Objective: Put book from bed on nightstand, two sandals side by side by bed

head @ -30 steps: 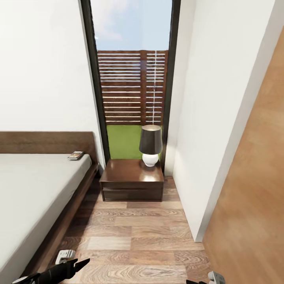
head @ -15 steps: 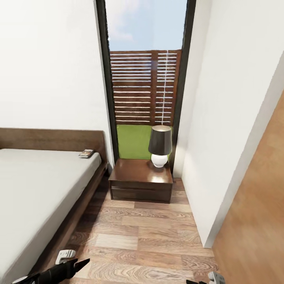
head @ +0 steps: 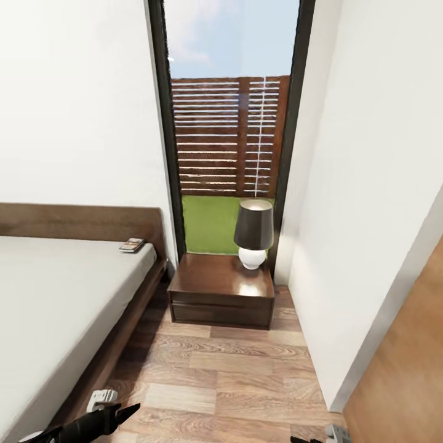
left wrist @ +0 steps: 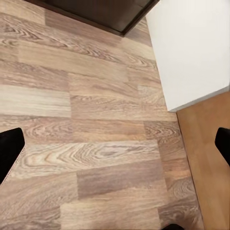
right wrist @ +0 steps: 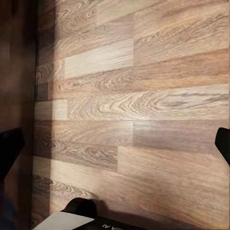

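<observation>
The book point(head: 132, 245) lies on the off-white mattress of the bed point(head: 55, 295), at the corner by the headboard. Just right of the bed, under the tall window, stands a dark brown nightstand point(head: 212, 288) with a glossy top. The sandals are out of view. My left gripper point(head: 120, 413) hangs low over the floor beside the bed frame. In the left wrist view the left gripper point(left wrist: 115, 148) is open over bare planks. My right gripper point(right wrist: 115, 143) is open too, over planks, with nothing between its fingers.
A black-shaded lamp point(head: 253, 232) with a white base stands on the nightstand's right half. A white wall point(head: 369, 215) closes the right side, with a brown wooden panel point(head: 406, 381) nearer me. The plank floor point(head: 227, 375) forms a narrow lane between bed and wall.
The whole head view has shifted: the camera has moved nearer and turned, so the nightstand and window sit further right and larger. Both arms keep their place in the picture.
</observation>
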Motion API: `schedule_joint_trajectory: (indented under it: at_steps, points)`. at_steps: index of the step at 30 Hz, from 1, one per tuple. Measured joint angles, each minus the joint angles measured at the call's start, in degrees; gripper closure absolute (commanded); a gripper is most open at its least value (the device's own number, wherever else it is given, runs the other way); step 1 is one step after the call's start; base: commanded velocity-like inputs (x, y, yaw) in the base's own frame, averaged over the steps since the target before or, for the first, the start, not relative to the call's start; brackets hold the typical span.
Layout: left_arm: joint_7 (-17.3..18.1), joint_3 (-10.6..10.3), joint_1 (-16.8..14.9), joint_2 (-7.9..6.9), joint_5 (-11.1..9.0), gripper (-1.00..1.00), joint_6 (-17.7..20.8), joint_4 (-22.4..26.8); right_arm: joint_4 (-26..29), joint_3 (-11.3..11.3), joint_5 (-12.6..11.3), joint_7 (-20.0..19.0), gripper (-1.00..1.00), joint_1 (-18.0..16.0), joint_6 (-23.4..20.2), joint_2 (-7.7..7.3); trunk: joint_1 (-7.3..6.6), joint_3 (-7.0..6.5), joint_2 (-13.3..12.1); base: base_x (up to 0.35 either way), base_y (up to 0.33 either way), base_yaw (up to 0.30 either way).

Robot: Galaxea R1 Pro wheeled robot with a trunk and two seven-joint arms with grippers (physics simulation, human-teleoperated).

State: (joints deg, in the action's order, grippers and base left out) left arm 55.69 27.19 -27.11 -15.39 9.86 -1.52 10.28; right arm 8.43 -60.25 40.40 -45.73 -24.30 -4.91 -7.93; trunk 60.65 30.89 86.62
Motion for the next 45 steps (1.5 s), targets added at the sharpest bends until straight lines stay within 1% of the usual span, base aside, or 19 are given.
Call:
schedule_joint_trajectory:
  at_steps: [26,30,40,45]
  points:
    - [0.0,0.0,0.0,0.00,0.0,-1.00,0.0,0.0,0.0,0.0,0.0,0.0,-1.00,0.0,0.0,0.00,0.00,0.00,0.0,0.316,0.000,0.000]
    - [0.0,0.0,0.0,0.00,0.0,-1.00,0.0,0.0,0.0,0.0,0.0,0.0,-1.00,0.0,0.0,0.00,0.02,0.00,0.0,0.104,0.000,0.041]
    - [0.0,0.0,0.0,0.00,0.0,-1.00,0.0,0.0,0.0,0.0,0.0,0.0,-1.00,0.0,0.0,0.00,0.03,0.00,0.0,0.011,0.000,0.209]
    - [0.0,0.0,0.0,0.00,0.0,-1.00,0.0,-0.1,0.0,0.0,0.0,0.0,-1.00,0.0,0.0,0.00,0.03,0.00,0.0,0.000,0.000,0.047]
